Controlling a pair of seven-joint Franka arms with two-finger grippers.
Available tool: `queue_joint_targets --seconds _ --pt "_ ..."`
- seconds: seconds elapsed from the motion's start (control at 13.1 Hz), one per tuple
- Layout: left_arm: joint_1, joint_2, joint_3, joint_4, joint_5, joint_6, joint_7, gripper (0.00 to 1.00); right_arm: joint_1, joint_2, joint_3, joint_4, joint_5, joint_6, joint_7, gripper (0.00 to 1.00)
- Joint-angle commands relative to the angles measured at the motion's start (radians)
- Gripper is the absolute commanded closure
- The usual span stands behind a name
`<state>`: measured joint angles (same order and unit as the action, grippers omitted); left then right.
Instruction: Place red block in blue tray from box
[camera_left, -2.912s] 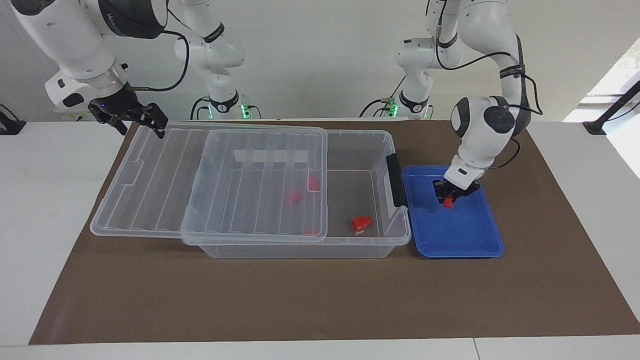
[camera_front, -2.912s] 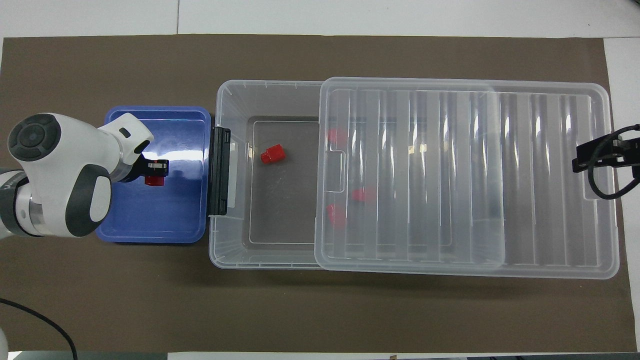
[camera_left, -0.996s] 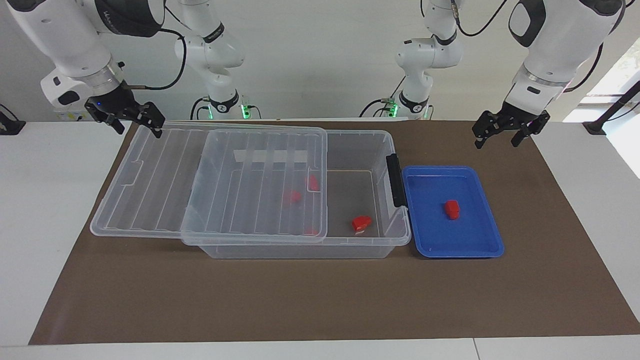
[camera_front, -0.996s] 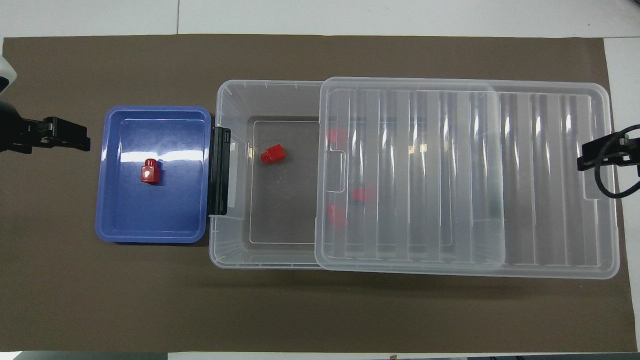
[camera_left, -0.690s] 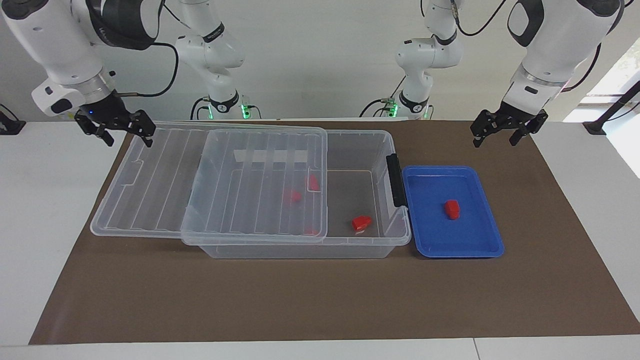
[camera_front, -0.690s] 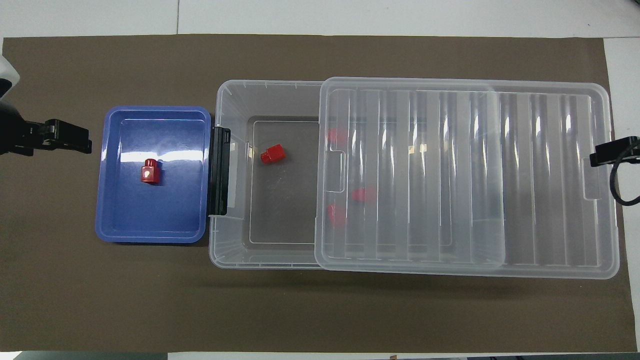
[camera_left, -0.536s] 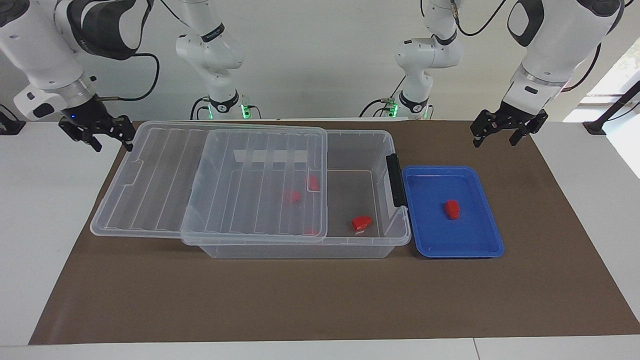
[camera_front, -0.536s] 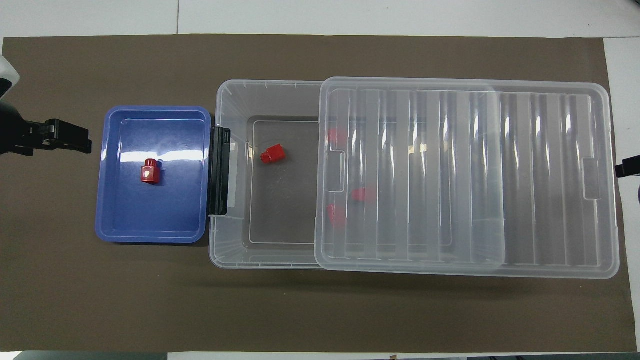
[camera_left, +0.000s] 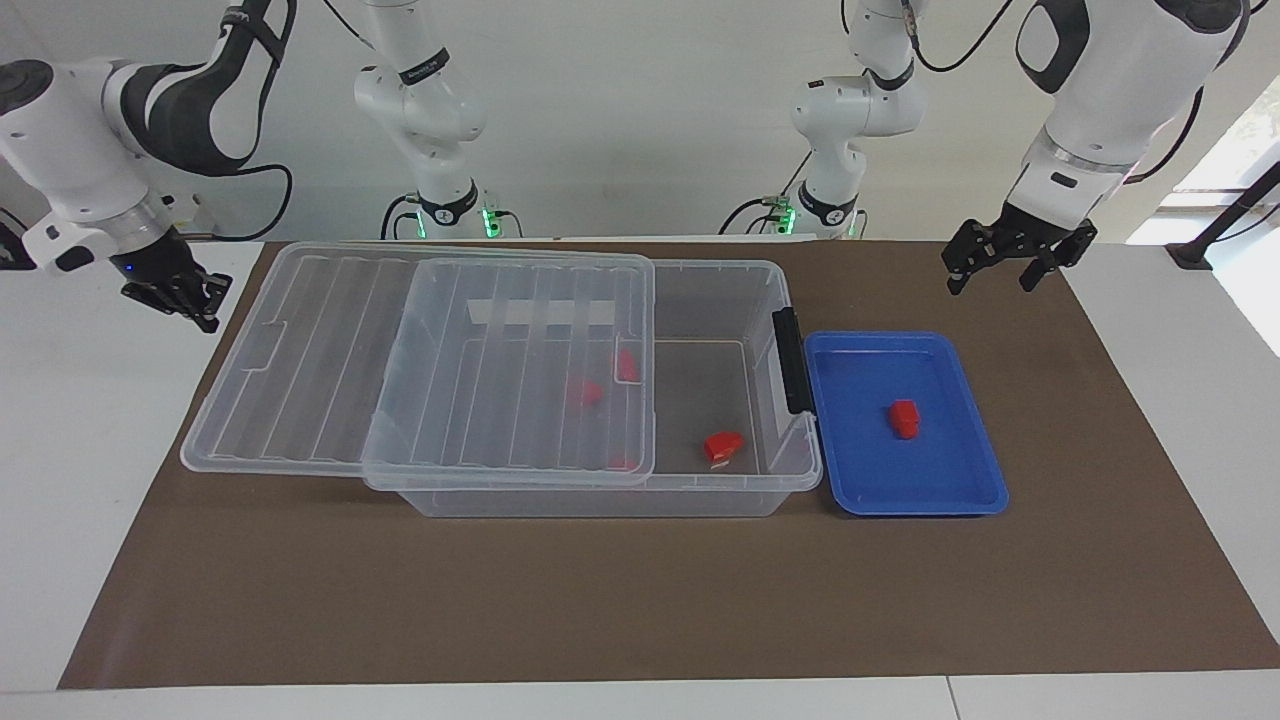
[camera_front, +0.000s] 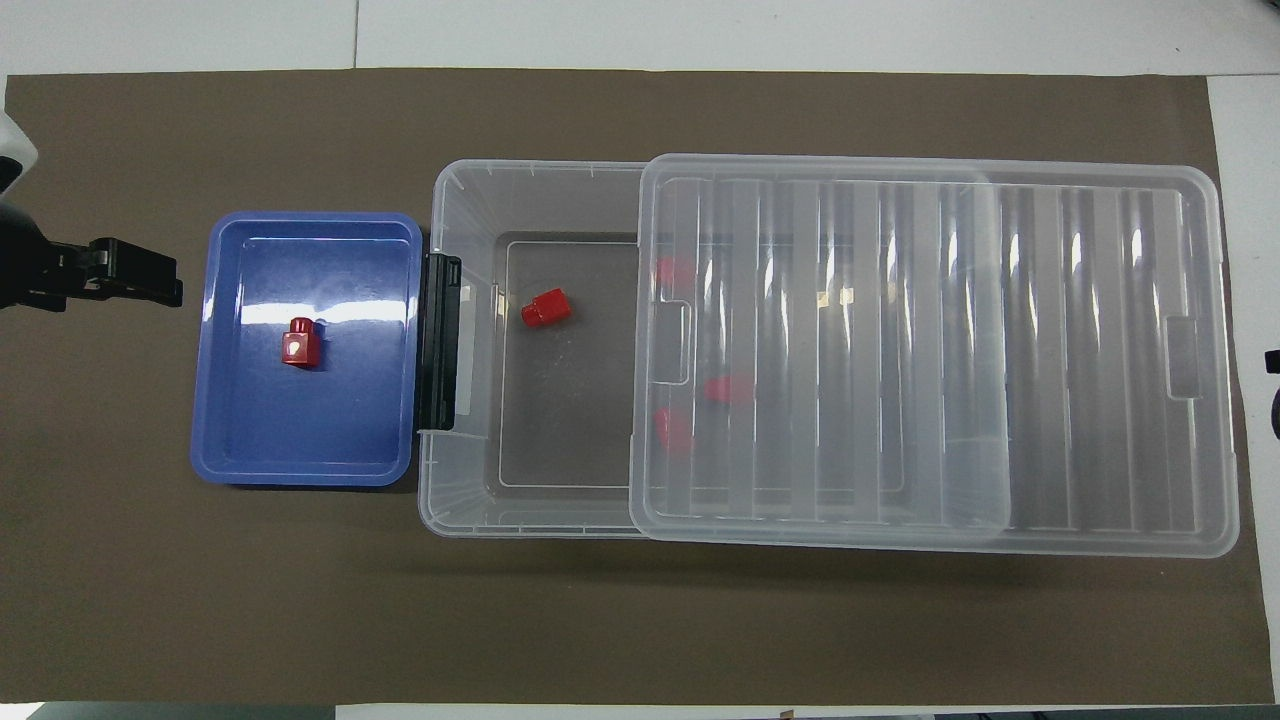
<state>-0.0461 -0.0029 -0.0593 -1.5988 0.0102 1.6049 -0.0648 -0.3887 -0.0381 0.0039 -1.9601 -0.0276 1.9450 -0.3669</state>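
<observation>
The red block (camera_left: 905, 418) (camera_front: 299, 342) lies alone in the blue tray (camera_left: 960, 495) (camera_front: 300, 450), with nothing touching it. The clear box (camera_left: 600, 502) (camera_front: 470, 500) stands beside the tray. Its ribbed lid (camera_left: 300, 350) (camera_front: 1000, 350) is slid partway off toward the right arm's end. My left gripper (camera_left: 990, 282) (camera_front: 165, 285) hangs open and empty over the brown mat, off the tray's corner at the left arm's end. My right gripper (camera_left: 205, 312) is shut and empty, over the white table just past the lid's end.
A wider red piece (camera_left: 722, 446) (camera_front: 545, 308) lies in the uncovered part of the box. Other red pieces (camera_left: 585, 392) show through the lid. A black latch handle (camera_left: 790, 360) faces the tray. The brown mat (camera_left: 640, 600) covers the table.
The left gripper let go of the red block in the tray and rose away to its own end. In the last second the right gripper moved off the lid's end and shut.
</observation>
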Motion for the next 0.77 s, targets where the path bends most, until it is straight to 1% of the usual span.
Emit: queue_joint_targets --seconds 0.0,0.23,0.69 --pt "0.011 -0.026 -0.004 -0.023 -0.01 -0.008 0.007 0.0 -0.012 0.001 0.01 -0.014 0.0 0.019 -0.014 1.0" --pt "0.011 -0.026 -0.004 -0.023 -0.01 -0.008 0.007 0.0 0.002 0.0 0.013 -0.042 0.0 0.029 0.046 1.0" --pt "0.011 -0.026 -0.004 -0.023 -0.01 -0.008 0.007 0.0 0.024 -0.011 0.019 -0.071 0.003 0.031 0.055 1.0"
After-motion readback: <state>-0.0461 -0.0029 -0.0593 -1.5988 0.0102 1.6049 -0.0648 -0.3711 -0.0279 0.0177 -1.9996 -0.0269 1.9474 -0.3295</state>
